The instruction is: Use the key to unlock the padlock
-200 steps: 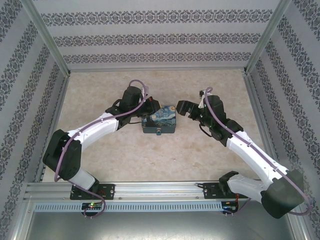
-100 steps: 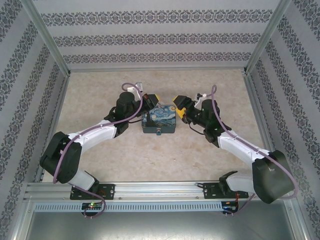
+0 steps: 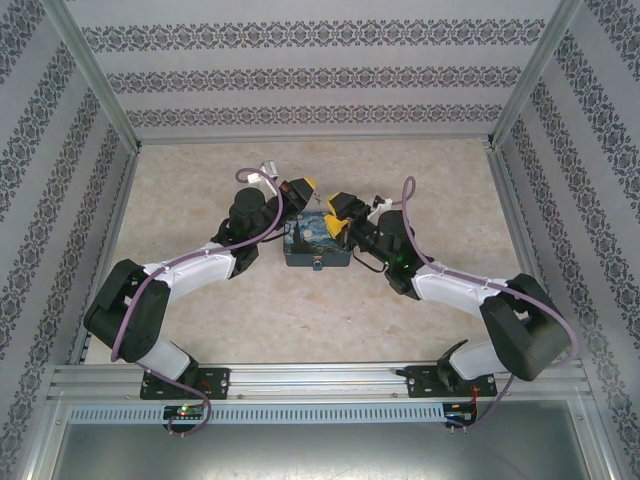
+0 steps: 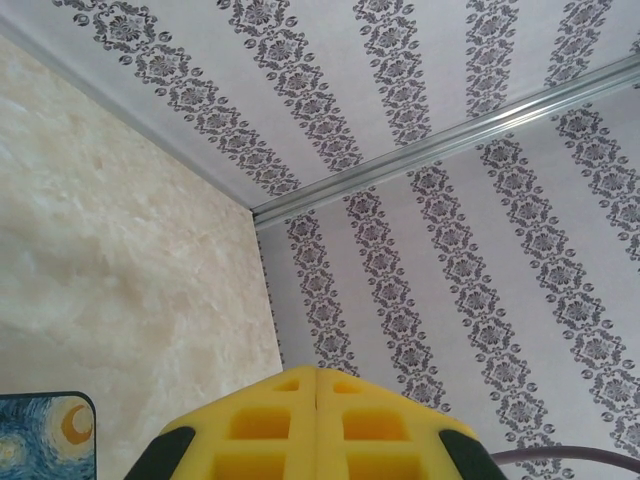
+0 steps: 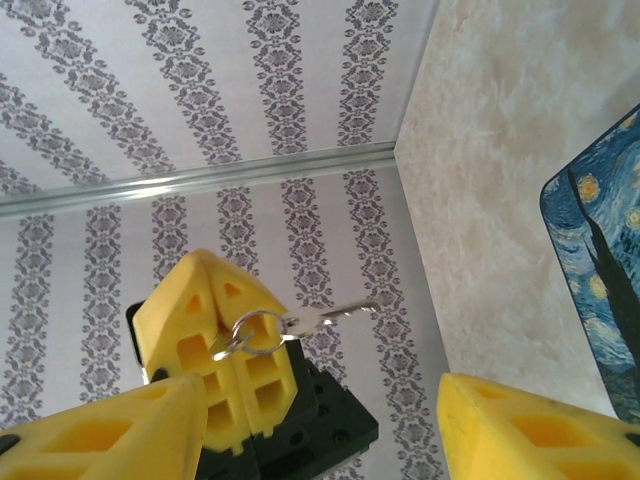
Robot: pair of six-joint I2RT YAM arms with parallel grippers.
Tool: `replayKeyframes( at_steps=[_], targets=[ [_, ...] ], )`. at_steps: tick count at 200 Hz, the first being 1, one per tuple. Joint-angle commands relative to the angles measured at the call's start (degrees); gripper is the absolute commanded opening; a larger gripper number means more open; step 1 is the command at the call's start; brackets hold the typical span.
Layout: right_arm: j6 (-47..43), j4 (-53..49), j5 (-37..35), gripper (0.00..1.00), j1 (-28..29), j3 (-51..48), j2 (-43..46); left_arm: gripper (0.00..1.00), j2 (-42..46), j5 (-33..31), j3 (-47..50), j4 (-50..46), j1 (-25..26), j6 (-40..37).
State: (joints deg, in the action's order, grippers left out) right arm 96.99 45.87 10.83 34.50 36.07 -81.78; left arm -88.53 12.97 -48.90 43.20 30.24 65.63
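The left gripper (image 4: 317, 392) has its yellow fingers pressed flat together. From the right wrist they are seen pinching the small ring of a thin dull-silver metal key (image 5: 330, 317), whose blade juts sideways from the fingertips, in the air. The right gripper (image 5: 320, 400) is spread wide and holds nothing; its two yellow fingers (image 5: 110, 430) stand either side of the left gripper's tip, well apart from it.

Just below both grippers lies a rectangular blue tin with a starry-night print (image 3: 315, 248). A tiny teal-blue padlock (image 3: 316, 266) sits against the tin's near side, on the side away from the grippers and toward the arm bases; it is too small to tell how its shackle stands.

Everything rests on a beige marbled tabletop (image 3: 420, 170), bare beyond the grippers as far as the back wall. White wallpaper with grey ornamental stripes (image 3: 300, 75) closes in three sides, and silvery metal posts (image 3: 95, 75) run up the corners.
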Motion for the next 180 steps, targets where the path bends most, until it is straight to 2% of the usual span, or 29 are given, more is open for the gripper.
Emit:
replayKeyframes(
  at_steps=[1, 36, 80, 128, 161, 180],
  targets=[
    [3.8, 7.7, -3.9, 0.62, 1.3, 2.6, -2.6, 0.0, -0.5, -0.9, 0.9, 4.9, -0.4, 1.0],
    [5.4, 12.0, -5.1, 0.6, 2.3, 4.8, -6.1, 0.0, -0.8, -0.9, 1.3, 5.4, -0.3, 1.3],
    [5.8, 12.5, -6.2, 0.56, 2.6, 6.4, -7.8, 0.0, -0.9, -0.8, 1.8, 5.9, 0.0, 1.5],
    [6.4, 14.1, -6.8, 0.38, 2.8, 6.9, -9.7, 0.0, -0.9, -1.0, 2.4, 6.6, 0.2, 1.8],
    [6.4, 14.6, -7.4, 0.34, 2.8, 6.8, -10.2, 0.0, -0.9, -1.2, 2.8, 7.0, 0.3, 2.0],
    [6.3, 14.6, -7.3, 0.24, 2.8, 7.0, -10.3, 0.0, -0.9, -1.3, 2.8, 7.2, 0.3, 2.0]
  ],
)
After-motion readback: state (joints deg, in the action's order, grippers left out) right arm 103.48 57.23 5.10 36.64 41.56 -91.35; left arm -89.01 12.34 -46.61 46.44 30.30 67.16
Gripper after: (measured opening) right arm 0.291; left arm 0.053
